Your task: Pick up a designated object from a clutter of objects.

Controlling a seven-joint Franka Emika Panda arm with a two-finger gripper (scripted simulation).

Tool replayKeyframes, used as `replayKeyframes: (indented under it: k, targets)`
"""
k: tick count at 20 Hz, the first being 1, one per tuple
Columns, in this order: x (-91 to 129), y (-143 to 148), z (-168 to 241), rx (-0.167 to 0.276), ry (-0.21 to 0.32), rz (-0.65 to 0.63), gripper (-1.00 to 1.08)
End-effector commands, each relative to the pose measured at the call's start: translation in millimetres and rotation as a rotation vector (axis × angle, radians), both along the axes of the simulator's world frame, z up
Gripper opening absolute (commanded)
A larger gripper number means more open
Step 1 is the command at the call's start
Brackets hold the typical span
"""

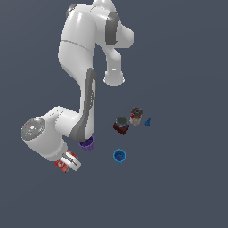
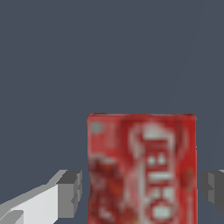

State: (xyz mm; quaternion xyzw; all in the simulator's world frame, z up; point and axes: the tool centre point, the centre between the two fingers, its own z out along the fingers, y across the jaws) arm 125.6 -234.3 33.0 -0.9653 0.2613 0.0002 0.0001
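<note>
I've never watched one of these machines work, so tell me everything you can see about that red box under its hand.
The red box is small, flat and rectangular, with blurred white lettering on its face. It lies flat on the grey floor, under the tool, between the two grey fingertips. Small gaps show on both sides, so nothing grips it. In the exterior view the arm mostly hides it.
</note>
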Motion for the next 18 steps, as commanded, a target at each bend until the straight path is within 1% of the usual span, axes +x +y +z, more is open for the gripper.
replayKeyframes:
  k: [1,7,8,18]
  targets:
    - [-0.4,-0.2,-11.8,0.0,0.0,-0.001,1.0]
    - [1.0,-0.8,-17.7,0.0,0.0,-0.001,1.0]
    - [1.0,-0.8,-17.7,0.0,0.0,-0.001,-1.0]
    - [0.9,-0.8,-17.7,0.0,0.0,-0.001,-1.0]
